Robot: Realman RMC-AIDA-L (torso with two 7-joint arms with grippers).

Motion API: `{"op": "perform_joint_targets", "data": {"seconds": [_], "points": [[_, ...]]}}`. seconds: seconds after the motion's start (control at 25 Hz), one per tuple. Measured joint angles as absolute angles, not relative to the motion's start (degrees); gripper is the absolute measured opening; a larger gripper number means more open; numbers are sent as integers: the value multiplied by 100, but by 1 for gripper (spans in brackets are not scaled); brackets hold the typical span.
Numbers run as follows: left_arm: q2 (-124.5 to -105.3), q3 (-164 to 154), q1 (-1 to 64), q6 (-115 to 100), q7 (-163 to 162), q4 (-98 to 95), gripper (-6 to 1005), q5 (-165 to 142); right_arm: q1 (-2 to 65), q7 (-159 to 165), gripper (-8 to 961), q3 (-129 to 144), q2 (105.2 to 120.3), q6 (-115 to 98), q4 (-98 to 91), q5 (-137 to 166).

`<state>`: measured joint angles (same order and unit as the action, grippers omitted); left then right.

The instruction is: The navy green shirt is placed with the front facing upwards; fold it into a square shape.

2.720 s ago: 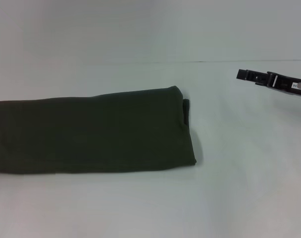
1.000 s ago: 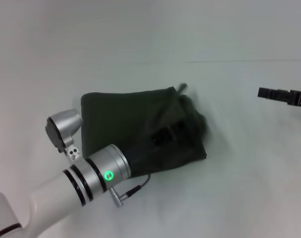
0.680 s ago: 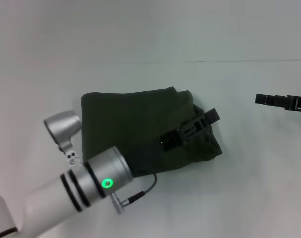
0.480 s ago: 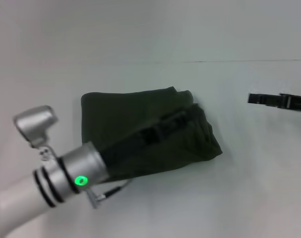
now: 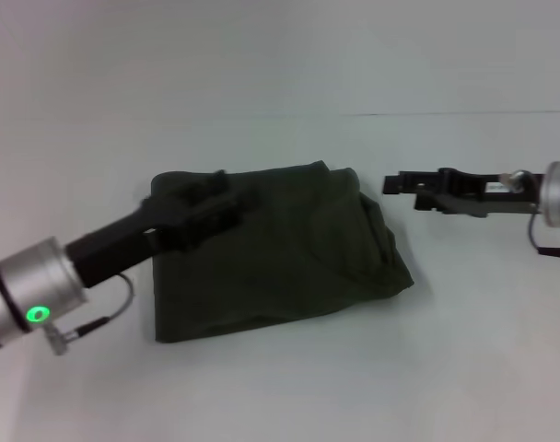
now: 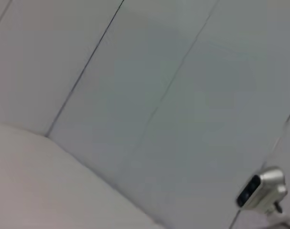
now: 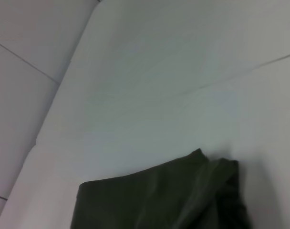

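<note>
The navy green shirt [image 5: 280,249] lies folded into a rough square on the white table [image 5: 464,368], at the centre of the head view. Its slightly longer axis runs from 9 to 3 o'clock, with bunched folds along the 3 o'clock edge.

The left gripper [image 5: 206,198] reaches in from 8 o'clock and sits over the shirt's far-left corner; it is open. The right gripper [image 5: 400,184] enters from 3 o'clock, just beside the shirt's far-right corner, apart from the cloth; it is open too.
</note>
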<state>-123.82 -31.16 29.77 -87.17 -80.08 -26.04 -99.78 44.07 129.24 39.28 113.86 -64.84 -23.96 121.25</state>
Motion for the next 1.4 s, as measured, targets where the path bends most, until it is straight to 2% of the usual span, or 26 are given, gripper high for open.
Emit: {"op": "perform_joint_targets", "data": {"seconds": [0.32, 0.6, 0.84, 1.4], "points": [[-12241, -3212, 2681, -8782, -7785, -3500, 844, -10551, 4484, 13259, 856, 3937, 11501, -6147, -2017, 12096], [-12245, -3193, 2653, -8719, -7630, -3637, 844, -10662, 4429, 13407, 856, 3868, 11540, -6159, -1860, 12014], [-12255, -3182, 2673, -8714, -7599, -3640, 844, -10625, 4423, 13442, 857, 3853, 11636, -6136, -1845, 11757], [-12291, -3173, 2669, -8651, -7546, -3618, 844, -10616, 4226, 13594, 856, 3850, 11647, -6190, -1828, 11689]]}}
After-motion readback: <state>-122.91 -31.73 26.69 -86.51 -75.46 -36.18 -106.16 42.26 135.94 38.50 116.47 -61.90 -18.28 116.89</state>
